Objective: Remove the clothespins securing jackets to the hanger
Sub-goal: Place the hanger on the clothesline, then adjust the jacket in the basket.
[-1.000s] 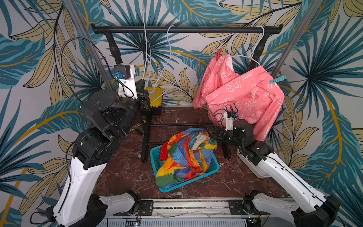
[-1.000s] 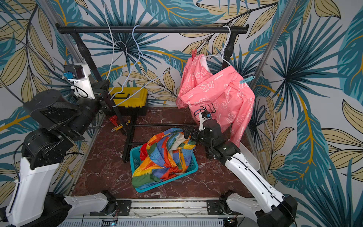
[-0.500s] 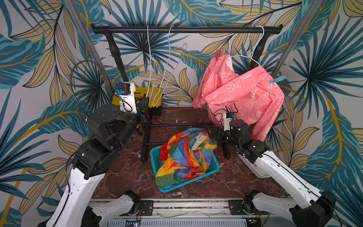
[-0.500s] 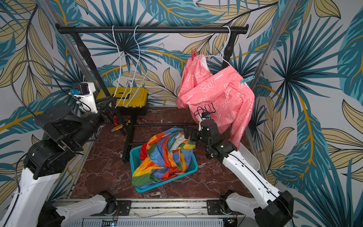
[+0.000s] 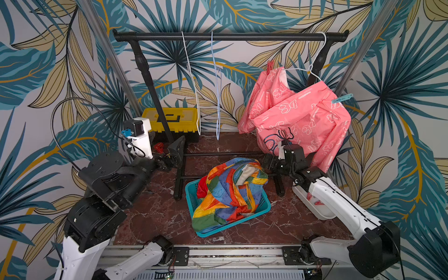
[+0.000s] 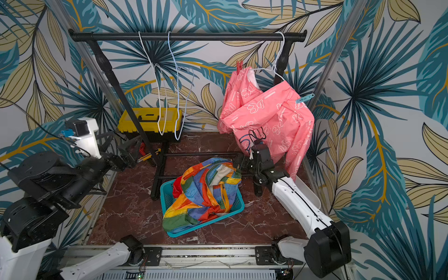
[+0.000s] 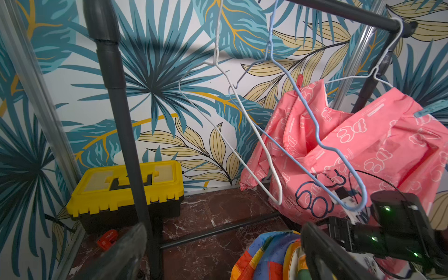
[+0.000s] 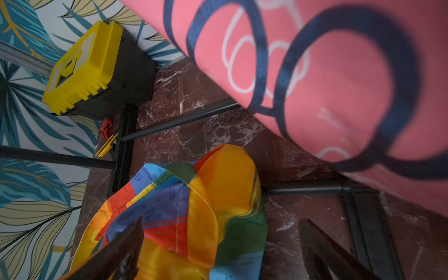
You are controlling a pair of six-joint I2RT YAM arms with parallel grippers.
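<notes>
A pink bear-print jacket (image 5: 298, 116) hangs on a white hanger (image 5: 315, 70) at the right end of the black rail (image 5: 230, 36). A red-pink clothespin (image 5: 269, 66) grips its left shoulder and a light blue clothespin (image 5: 341, 98) its right shoulder. Both pegs also show in the left wrist view, red-pink clothespin (image 7: 300, 81) and blue clothespin (image 7: 431, 110). A rainbow jacket (image 5: 230, 191) lies crumpled in a teal basket (image 5: 264, 206). My left gripper (image 5: 167, 146) stands open and holds nothing, high by the rack's left post. My right gripper (image 8: 220, 230) is open just above the rainbow jacket (image 8: 184, 208), under the pink jacket's hem (image 8: 315, 80).
Two bare hangers, a white hanger (image 5: 192, 84) and a blue hanger (image 5: 218, 97), hang mid-rail. A yellow toolbox (image 5: 173, 118) sits at the back wall, with a red tool (image 7: 108, 238) on the floor beside it. A white tub (image 5: 322, 213) lies under my right arm. Rack foot bars (image 5: 218, 154) cross the floor.
My left gripper dropped a little from beside the bare hangers to the rack's left post, and opened from shut. The bare hangers swung. My right gripper moved down and sideways.
</notes>
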